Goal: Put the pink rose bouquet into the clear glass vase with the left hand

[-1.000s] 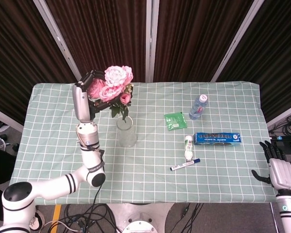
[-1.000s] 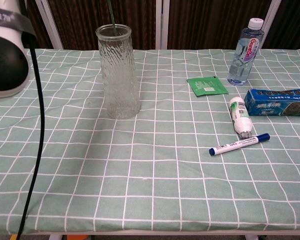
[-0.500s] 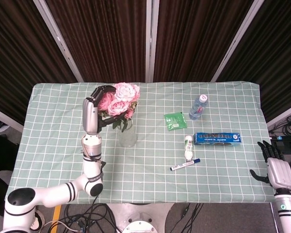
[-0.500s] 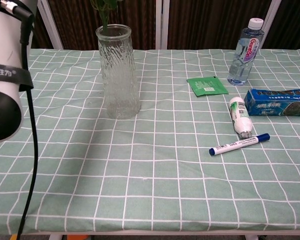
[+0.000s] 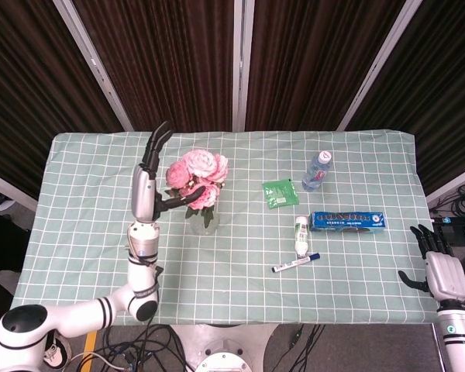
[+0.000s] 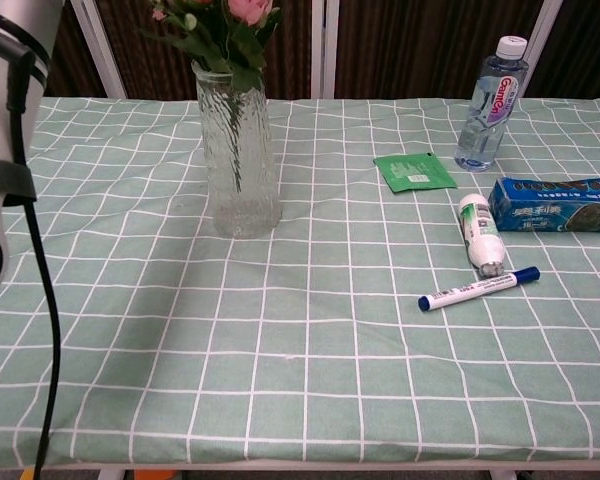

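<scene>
Placement looks complete: we find the pink rose bouquet [image 5: 198, 173] seated in the clear glass vase [image 6: 239, 155], left of centre on the table [image 6: 310, 380]. Left hand [image 5: 156, 178] released, fingers spread beside it; next, we judge, clean withdrawal without tipping.

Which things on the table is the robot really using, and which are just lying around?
Part of the job:
- pink roses, stems down in the vase
- glass vase
- left hand, beside the flowers, fingers spread

Just lying around:
- water bottle
- green packet
- blue box
- small white bottle, lying down
- blue marker
- right hand, off at the table's edge
</scene>
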You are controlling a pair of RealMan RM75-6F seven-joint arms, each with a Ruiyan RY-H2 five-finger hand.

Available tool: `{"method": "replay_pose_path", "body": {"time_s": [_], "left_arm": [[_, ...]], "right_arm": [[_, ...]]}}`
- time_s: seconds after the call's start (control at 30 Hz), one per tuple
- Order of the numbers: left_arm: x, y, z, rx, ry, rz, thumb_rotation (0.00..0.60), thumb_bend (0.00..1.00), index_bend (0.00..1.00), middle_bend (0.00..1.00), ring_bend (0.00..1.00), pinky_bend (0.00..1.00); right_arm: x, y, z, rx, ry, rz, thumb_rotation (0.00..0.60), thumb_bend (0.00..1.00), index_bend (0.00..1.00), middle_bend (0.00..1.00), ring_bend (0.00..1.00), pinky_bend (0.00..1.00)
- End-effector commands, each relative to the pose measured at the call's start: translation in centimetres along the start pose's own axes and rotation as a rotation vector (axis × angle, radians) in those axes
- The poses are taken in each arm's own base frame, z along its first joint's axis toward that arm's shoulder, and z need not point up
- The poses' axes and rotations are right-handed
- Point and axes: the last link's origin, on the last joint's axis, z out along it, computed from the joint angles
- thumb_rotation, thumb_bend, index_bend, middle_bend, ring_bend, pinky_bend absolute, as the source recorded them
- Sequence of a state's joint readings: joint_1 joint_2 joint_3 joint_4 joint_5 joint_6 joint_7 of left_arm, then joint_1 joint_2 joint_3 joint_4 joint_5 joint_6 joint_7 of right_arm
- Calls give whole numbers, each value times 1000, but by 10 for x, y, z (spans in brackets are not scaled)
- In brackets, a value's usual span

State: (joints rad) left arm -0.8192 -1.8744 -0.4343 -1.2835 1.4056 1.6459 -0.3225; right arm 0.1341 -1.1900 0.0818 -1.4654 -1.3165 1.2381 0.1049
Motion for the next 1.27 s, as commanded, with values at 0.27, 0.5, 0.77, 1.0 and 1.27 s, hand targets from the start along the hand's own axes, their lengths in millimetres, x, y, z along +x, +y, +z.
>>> {"method": "replay_pose_path", "body": {"time_s": [0.27,0.5,0.77,1.0,1.27], "left_arm": [[23,5,6,-4,58,-21,600,0,95,0,17,107],[74,2,0,-5,97,85,600,0,95,0,17,128],[156,-27,-44,146,38,358,600,0,109,38,17,175],[205,-48,-104,255,-282,714,600,0,116,39,17,183],[218,-45,-161,348,-491,881,600,0,116,26,17,199]], "right_arm": [[0,1,0,-4,5,4,600,153,0,0,0,0],[3,1,-1,0,28,16,600,154,0,0,0,0],[11,2,-12,18,84,22,600,154,0,0,0,0],[21,1,-27,29,130,-16,600,154,0,0,0,0],[22,-1,-34,23,144,-16,600,176,0,0,0,0]]}}
